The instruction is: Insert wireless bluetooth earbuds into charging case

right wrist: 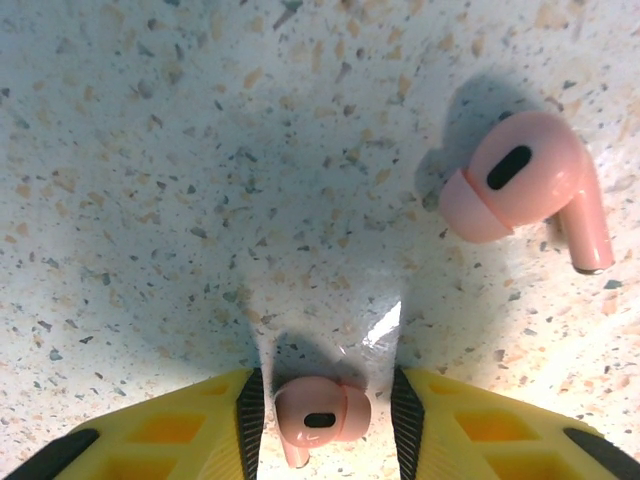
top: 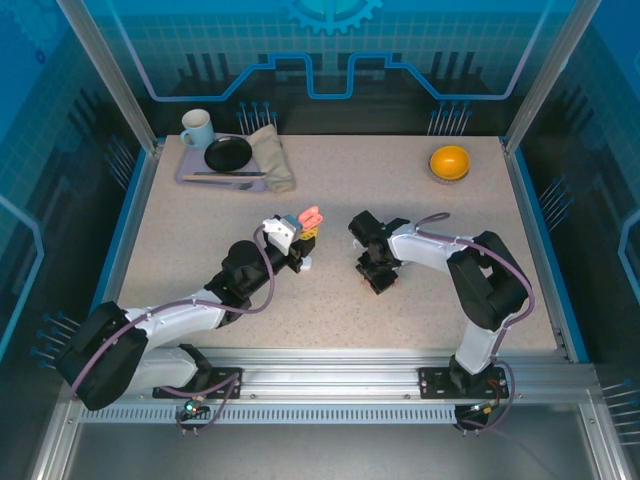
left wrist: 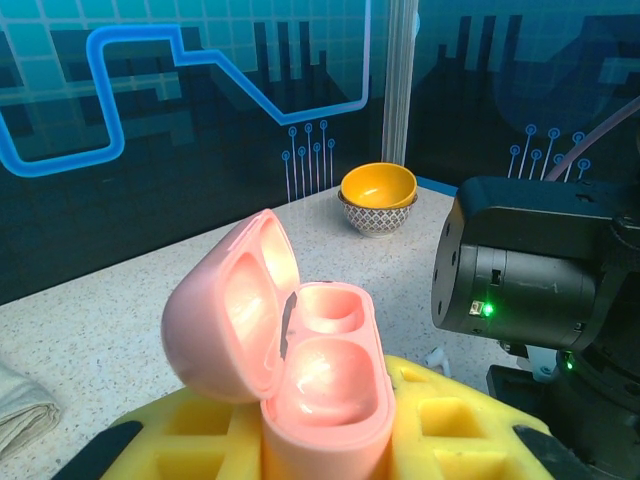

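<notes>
My left gripper [left wrist: 325, 435] is shut on the pink charging case [left wrist: 325, 375], held upright between its yellow fingers [left wrist: 455, 425]. The lid is hinged open to the left and both wells are empty. From above, the case [top: 310, 217] is at mid-table. A white earbud [left wrist: 437, 357] lies on the table just right of it. My right gripper [right wrist: 320, 405] points straight down at the table [right wrist: 150, 200], open, with a salmon-pink earbud [right wrist: 318, 415] lying between its pads and a gap on each side. A second pink earbud [right wrist: 520, 185] lies up and to the right. From above, the right gripper [top: 378, 275] is near the left one.
An orange bowl [top: 450, 162] stands at the back right, also seen past the case [left wrist: 378, 195]. A purple tray [top: 190, 178] at the back left holds a mug [top: 197, 127], a black plate [top: 228, 153], cutlery and a folded cloth [top: 272, 158]. The right arm's black body [left wrist: 530, 275] is close by.
</notes>
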You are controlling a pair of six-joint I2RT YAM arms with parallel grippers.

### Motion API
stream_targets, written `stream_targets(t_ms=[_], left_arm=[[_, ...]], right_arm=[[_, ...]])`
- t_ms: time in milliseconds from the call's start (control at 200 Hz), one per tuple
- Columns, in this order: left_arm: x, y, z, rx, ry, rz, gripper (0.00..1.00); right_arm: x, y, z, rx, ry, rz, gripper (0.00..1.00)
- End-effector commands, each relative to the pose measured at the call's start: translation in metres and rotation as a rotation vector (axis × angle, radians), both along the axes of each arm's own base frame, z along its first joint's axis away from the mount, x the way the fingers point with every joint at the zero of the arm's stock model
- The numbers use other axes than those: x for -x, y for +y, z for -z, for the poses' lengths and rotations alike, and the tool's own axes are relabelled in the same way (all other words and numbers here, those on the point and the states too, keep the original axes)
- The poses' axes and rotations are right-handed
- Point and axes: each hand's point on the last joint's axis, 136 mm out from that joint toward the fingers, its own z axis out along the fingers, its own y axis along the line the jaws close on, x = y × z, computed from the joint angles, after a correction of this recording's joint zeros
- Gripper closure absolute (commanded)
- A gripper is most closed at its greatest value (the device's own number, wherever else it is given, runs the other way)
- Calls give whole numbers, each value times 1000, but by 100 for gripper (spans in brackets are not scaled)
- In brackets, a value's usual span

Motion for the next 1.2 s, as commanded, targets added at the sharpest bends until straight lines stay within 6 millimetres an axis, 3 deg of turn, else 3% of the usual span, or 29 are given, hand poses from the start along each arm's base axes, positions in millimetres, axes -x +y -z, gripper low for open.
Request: stream_targets(t_ms=[0, 625, 1196], left_arm=[[1, -7, -21, 50, -47, 29, 100], [1, -5, -19, 48, -49, 23, 100], [2, -5, -19, 51, -44, 21, 100]], right_arm=[[-6, 7, -2, -29, -10, 25, 59], [-2, 6, 6, -7, 20, 30, 60], [1, -1, 5, 12, 7, 1, 70]])
